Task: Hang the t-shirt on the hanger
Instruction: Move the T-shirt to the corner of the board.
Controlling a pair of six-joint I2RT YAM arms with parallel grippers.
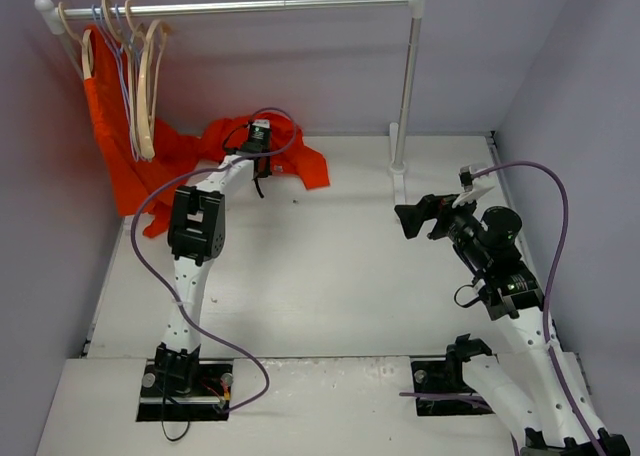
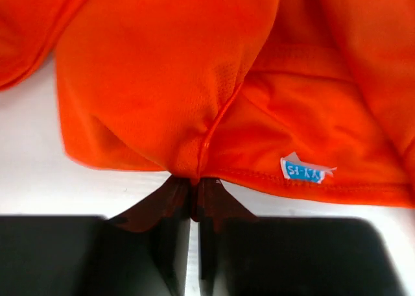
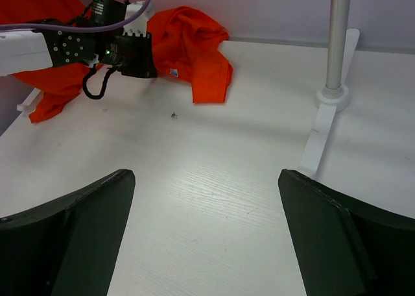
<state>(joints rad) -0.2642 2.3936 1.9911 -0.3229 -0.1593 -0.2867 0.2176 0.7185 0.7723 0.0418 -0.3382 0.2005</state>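
Several hangers hang on the rail (image 1: 240, 8) at far left, an orange garment already among them, but the t-shirt is not on one yet. The t-shirt (image 1: 305, 164) lies crumpled on the desk (image 1: 330, 276), far and left of centre. The left fingers (image 2: 224, 205) are clamped on its hem; lifting and threading remain. The right fingers (image 3: 84, 211), wide apart, hover above the desk at right.

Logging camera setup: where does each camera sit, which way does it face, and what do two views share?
Top external: above and behind the robot, looking down on the table; left arm, right arm show.
Left wrist: low, close on the t-shirt hem; left gripper shut on it.
Right wrist: low over the table, facing its far left; open right gripper at bottom.
Shared: the t-shirt in all three; the rack post in top and right wrist.
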